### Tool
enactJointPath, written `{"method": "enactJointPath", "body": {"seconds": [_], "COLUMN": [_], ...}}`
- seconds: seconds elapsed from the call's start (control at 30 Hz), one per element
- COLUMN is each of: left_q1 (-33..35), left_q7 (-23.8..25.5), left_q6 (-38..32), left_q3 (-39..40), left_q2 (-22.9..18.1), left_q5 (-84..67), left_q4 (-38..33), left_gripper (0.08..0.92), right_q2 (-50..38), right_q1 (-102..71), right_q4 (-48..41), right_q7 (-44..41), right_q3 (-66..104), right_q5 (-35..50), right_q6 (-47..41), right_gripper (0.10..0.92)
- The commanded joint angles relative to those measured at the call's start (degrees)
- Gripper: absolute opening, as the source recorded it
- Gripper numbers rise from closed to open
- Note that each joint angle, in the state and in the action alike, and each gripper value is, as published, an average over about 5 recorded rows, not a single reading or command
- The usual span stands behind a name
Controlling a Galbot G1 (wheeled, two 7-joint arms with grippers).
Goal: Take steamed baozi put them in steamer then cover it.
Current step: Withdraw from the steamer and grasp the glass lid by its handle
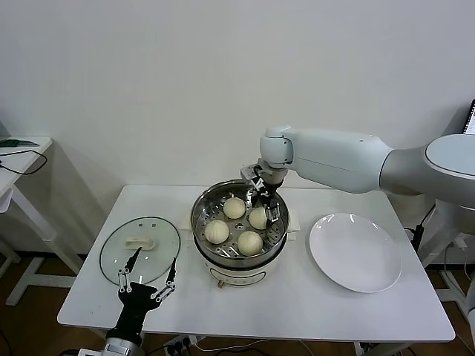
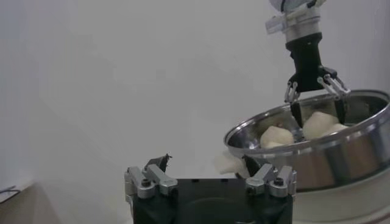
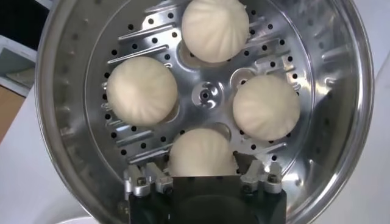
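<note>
Currently listed: steamer (image 1: 202,215) at table (image 1: 297,304) centre, holding four steamed baozi (image 1: 217,231) on its perforated tray. Right gripper (image 1: 261,202), fingers spread, over the right-hand bun. Cover (image 1: 111,256) lies left; left gripper (image 1: 148,276), fingers apart, empty beside it. White plate (image 1: 356,252) right.

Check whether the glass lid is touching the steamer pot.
Apart. The head view shows the glass lid lying flat on the table, with bare tabletop between it and the steamer pot.

head: high, looking down | right wrist: close above steamer (image 3: 341,109) | left wrist: low, sideways at it
</note>
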Motion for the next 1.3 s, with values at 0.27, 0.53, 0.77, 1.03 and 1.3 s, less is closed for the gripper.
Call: {"method": "enactJointPath", "body": {"seconds": [0.27, 0.53, 0.77, 1.03, 1.3], "left_q1": [-0.96, -6.22, -11.62, -16.46, -19.5], "left_q7": [-0.41, -2.29, -4.94, -6.71, -8.67], "left_q6": [0.22, 0.9, 0.15, -1.54, -2.77], "left_q3": [-0.12, -1.12, -1.29, -1.99, -4.34], "left_q2": [0.39, 1.14, 2.41, 3.75, 6.45], "left_q5": [2.1, 7.53, 15.64, 29.91, 47.81], "left_q4": [0.1, 2.0, 7.29, 15.68, 28.42], "left_gripper": [0.823, 0.823, 0.823, 0.823, 0.823], "right_q2": [-18.41, -32.11, -31.76, -19.14, -9.04], "right_q1": [-0.3, -25.78, -66.11, -91.16, -102.61], "right_q4": [15.46, 21.29, 22.74, 20.5, 20.29], "right_q7": [33.87, 75.89, 83.59, 84.1, 80.75], "right_q3": [15.06, 39.16, 79.63, 102.87, 111.28], "right_q5": [6.35, 3.97, 0.25, -4.0, -6.32], "right_q6": [10.0, 19.66, 26.45, 32.09, 35.12], "right_gripper": [0.823, 0.823, 0.823, 0.823, 0.823]}}
